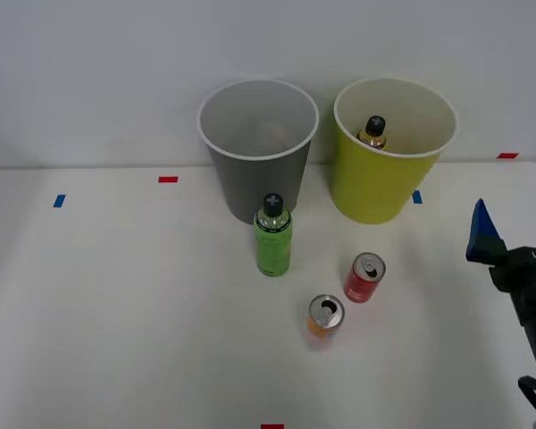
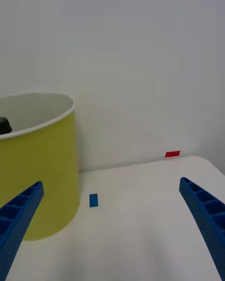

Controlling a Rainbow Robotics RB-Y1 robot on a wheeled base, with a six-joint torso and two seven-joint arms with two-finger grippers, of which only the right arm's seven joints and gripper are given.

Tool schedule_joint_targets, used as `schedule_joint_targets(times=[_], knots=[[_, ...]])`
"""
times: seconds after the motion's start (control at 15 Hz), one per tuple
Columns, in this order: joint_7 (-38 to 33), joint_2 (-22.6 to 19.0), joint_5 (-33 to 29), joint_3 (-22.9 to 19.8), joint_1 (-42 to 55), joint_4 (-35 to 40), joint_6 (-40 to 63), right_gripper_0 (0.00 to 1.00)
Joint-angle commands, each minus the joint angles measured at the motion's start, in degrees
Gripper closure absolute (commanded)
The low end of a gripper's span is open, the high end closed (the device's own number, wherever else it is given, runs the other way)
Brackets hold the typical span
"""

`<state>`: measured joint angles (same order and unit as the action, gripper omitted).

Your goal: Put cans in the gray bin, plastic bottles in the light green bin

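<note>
Your front cam sits high, looking fwd and down over the whole table [image 1: 116,313] w/ both bins at frame top, while your right wrist cam rides low and close, facing the back wall; both views share the light green bin [image 1: 375,183] [image 2: 37,178].

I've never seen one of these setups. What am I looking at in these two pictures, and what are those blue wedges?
It is a robot sorting rubbish at a white table. One picture looks down from above its arms; the other comes from a camera on its right wrist. The blue wedges are that right hand's two fingers, spread open and holding nothing. At the back stand a gray bin and a light green bin with a yellow bottle already inside. On the table stand a green bottle, a red can and an orange can.
</note>
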<state>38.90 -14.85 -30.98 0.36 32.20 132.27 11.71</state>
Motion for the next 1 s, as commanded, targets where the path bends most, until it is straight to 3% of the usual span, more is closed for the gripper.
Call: schedule_joint_targets(times=[0.07,0.4,0.6,0.73,1.0], knots=[[-10.1,1.0,-5.2,2.2,10.9,0.0,-7.5,0.0],[-10.8,5.2,-5.1,1.7,18.2,-0.4,-15.8,0.0],[-10.4,9.3,-1.1,-2.2,17.5,-10.8,-31.0,0.0],[-5.1,9.7,2.2,-3.9,16.4,-16.5,-39.1,0.0],[7.2,9.5,6.3,-0.6,18.3,-16.9,-40.7,0.0]])
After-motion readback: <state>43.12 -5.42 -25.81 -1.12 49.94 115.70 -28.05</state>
